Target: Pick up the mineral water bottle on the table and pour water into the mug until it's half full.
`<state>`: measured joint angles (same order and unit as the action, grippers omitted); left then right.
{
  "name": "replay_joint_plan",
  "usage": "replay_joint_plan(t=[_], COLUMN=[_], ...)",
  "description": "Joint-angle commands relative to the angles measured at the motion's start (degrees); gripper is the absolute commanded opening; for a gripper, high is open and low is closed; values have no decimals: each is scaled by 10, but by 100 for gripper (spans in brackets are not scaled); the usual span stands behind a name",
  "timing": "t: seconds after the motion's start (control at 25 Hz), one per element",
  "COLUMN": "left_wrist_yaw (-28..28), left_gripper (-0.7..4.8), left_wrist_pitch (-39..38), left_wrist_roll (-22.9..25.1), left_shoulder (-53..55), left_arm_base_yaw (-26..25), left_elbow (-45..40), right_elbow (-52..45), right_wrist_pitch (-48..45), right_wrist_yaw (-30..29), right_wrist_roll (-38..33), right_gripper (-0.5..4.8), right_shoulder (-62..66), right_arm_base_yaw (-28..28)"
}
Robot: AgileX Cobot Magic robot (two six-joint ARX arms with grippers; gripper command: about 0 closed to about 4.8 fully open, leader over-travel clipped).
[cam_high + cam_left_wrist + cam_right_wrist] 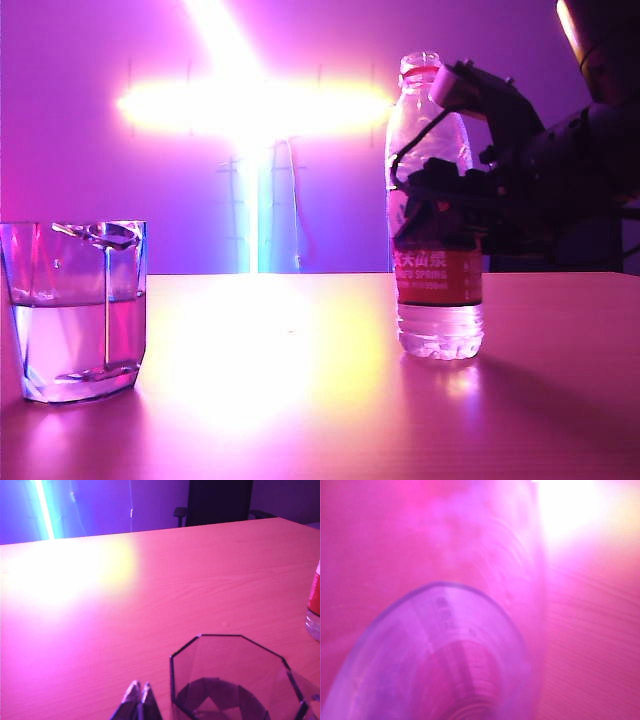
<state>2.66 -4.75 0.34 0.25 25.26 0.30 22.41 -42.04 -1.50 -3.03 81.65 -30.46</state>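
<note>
— What do we have underfoot, so to speak?

— We see a broad wooden table (300,400), its grain tinted pink-orange, with a bright yellow-white glare patch spread across the middle. Behind it the wall glows purple, crossed by a blazing horizontal light (250,105) and a cyan-white vertical strip (44,510). From the left wrist view we also make out a dark chair (217,502) pushed up to the far edge.

— And the task's things?

— The mug (78,310) stands at the left of the exterior view, a faceted clear tumbler holding water (60,340) to roughly half its height. The mineral water bottle (435,210) stands upright on the table, right of centre and well apart from the mug, cap off, red neck ring showing, water in its lower part.

— The grippers?

— The right gripper (440,200) reaches in from the right and clasps the bottle around its middle, just above the red label; we see its dark fingers wrapped on the plastic. Its own camera shows little but the blurred bottle (450,660) up close. The left gripper (140,700) sits just beside the mug's rim (230,680), its two fingertips pressed together, holding nothing.
</note>
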Motion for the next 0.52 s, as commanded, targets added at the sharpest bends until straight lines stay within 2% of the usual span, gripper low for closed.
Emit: replay_joint_plan(t=[0.04,0.08,0.24,0.32,0.4,0.52], left_wrist_yaw=[-1,-1,-1,-1,-1,-1], left_gripper=[-2,-2,-2,-2,-2,-2], left_wrist_pitch=[6,6,5,6,5,5], left_wrist_roll=[-2,-2,-2,-2,-2,-2], left_shoulder=[1,1,1,1,1,1], left_arm_base_yaw=[0,0,0,0,0,0], left_elbow=[2,2,2,2,2,2], right_elbow=[3,3,3,2,2,-3], right_wrist_pitch=[-21,-23,-21,-17,-10,-7], right_wrist_yaw=[-5,-10,-14,-14,-19,-23], right_wrist_roll=[1,1,0,0,0,-2], right_gripper=[211,214,313,317,391,405], right_shoulder=[-3,-3,-3,-3,-5,-11], right_arm_base_yaw=[-1,-1,-1,-1,-1,-1])
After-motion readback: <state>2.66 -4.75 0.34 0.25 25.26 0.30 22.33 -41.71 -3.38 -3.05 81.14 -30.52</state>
